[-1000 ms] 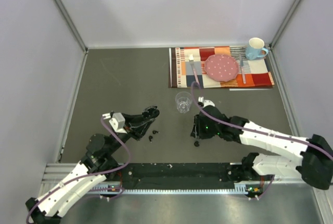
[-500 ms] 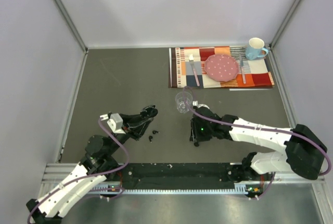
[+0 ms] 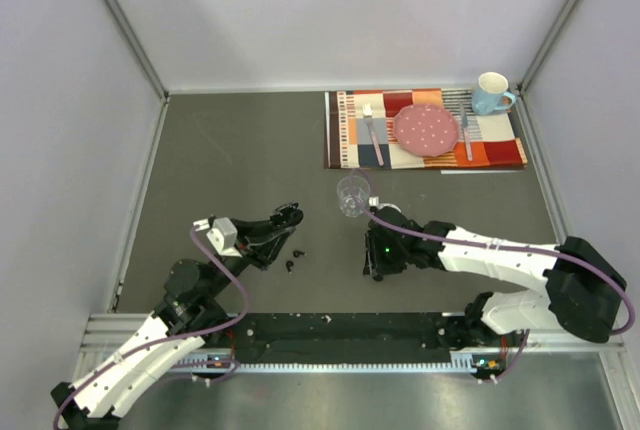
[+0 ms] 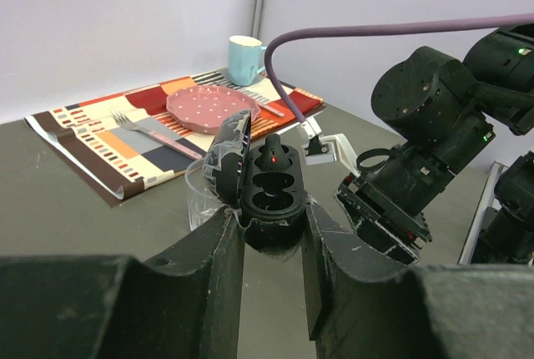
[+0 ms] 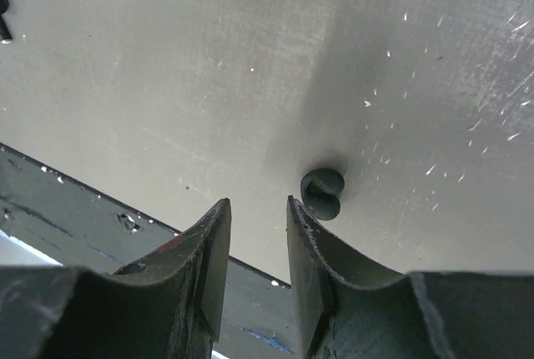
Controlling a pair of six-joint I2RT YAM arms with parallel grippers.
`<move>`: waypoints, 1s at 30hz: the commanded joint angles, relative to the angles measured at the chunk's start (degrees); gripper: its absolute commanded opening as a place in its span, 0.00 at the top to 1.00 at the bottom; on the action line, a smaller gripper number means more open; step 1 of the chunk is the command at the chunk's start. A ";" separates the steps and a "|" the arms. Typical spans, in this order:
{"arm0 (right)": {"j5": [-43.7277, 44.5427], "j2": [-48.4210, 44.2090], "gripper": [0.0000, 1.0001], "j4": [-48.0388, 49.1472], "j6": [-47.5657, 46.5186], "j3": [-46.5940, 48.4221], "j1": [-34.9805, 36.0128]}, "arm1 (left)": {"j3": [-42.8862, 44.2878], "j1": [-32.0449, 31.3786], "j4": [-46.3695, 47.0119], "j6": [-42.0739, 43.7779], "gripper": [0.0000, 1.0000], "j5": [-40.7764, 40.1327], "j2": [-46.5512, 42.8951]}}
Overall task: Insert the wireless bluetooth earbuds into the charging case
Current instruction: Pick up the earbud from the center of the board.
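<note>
In the last second my right gripper (image 5: 256, 207) has closed in on a loose bud (image 5: 323, 194) — it now lies just ahead, to one side of the part-open, empty jaws — so centre before closing; my left gripper (image 4: 271, 213) stays clamped on the open case (image 4: 269, 188).

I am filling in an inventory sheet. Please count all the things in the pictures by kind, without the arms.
earbuds: 4, one seated in the case
charging case: 1
clear cup: 1
mug: 1
plate: 1
utensils: 2
placemat: 1
Total: 11
</note>
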 commanded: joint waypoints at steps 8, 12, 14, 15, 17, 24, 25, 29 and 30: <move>0.93 2.37 0.67 -2.16 0.23 1.36 0.72 | -0.25 0.00 1.83 0.36 1.00 -0.64 -0.63; 2.42 2.37 0.67 -2.87 -0.12 1.27 0.72 | -0.34 0.00 1.92 0.36 1.00 -0.81 -0.63; 2.68 2.55 0.67 -3.13 -0.12 1.27 0.72 | -0.34 -0.09 1.83 0.36 1.00 -0.73 -0.54; 2.86 2.63 0.67 -3.31 -0.12 1.27 0.72 | -0.34 0.00 1.83 0.36 1.00 -0.81 -0.63; 3.30 2.72 0.68 -3.57 -0.30 1.35 0.72 | -0.43 -0.09 1.83 0.36 1.00 -0.73 -0.72; 5.14 2.81 0.71 -4.98 -1.09 1.62 0.72 | -0.51 0.00 2.01 0.36 1.00 -0.81 -0.72; 5.15 2.72 0.72 -5.24 -1.09 1.62 0.81 | -0.51 0.00 2.01 0.36 1.00 -0.81 -0.72; 5.67 2.72 0.73 -5.68 -1.35 1.71 0.72 | -0.69 -0.09 2.18 0.19 1.00 -0.73 -0.46; 5.67 2.64 0.73 -5.85 -1.44 1.71 0.72 | -0.69 -0.09 2.18 0.19 1.00 -0.90 -0.63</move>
